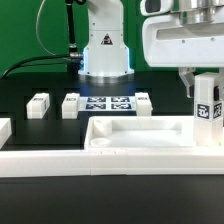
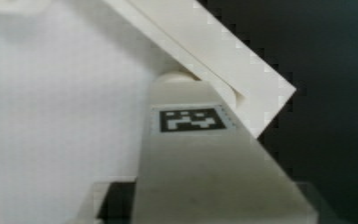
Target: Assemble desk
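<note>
At the top's [image 1: 140, 122] corner, the claw [image 1: 204, 88] clamped an upright leg [image 1: 206, 112]: likely light, stiff, slick plastic, best pinched across flat sides.

Gripper [image 1: 204, 90] pointing down, jaws seemingly closed on a leg [image 1: 207, 116]

Bright, even light; white desk top [image 1: 140, 138] washed out, little shadow. Both views low-resolution. Wrist view soft, tag [image 2: 194, 120] on leg [image 2: 202, 175] blurred.
</note>
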Robot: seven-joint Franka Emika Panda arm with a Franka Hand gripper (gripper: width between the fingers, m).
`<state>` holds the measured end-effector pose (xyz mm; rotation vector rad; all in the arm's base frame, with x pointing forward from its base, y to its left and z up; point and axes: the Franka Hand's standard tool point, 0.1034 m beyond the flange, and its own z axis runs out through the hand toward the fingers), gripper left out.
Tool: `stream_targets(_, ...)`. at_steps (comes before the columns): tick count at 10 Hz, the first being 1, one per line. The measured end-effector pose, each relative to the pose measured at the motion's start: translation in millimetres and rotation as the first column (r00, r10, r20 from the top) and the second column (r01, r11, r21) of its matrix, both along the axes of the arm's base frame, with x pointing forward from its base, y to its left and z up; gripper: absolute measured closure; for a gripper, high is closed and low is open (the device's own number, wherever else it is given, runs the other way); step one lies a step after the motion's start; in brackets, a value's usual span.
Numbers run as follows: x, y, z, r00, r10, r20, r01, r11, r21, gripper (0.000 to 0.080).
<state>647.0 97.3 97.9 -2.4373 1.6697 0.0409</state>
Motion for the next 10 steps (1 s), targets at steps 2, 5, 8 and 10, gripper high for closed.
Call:
stream_targets(2, -0.7, 0.3, -0.6, 0.976, -0.214, -0.043, 0.217, 0.973, 0.078, 0.0502)
stream_targets(5, -1.0, 2.2, -1.1, 0.959, -0.278, -0.063, 0.283, 0.955, 0.091, 0.0502)
stream_targets(8, -3.6, 9.1, 2.1, 0.981, 0.193, 0.003, -0.193, 0.981, 0.010, 0.0189)
stream_targets(10, -3.6, 8.4, 1.4, 0.939, 0.341, 0.029, -0.341, 0.940, -0.005, 0.0158)
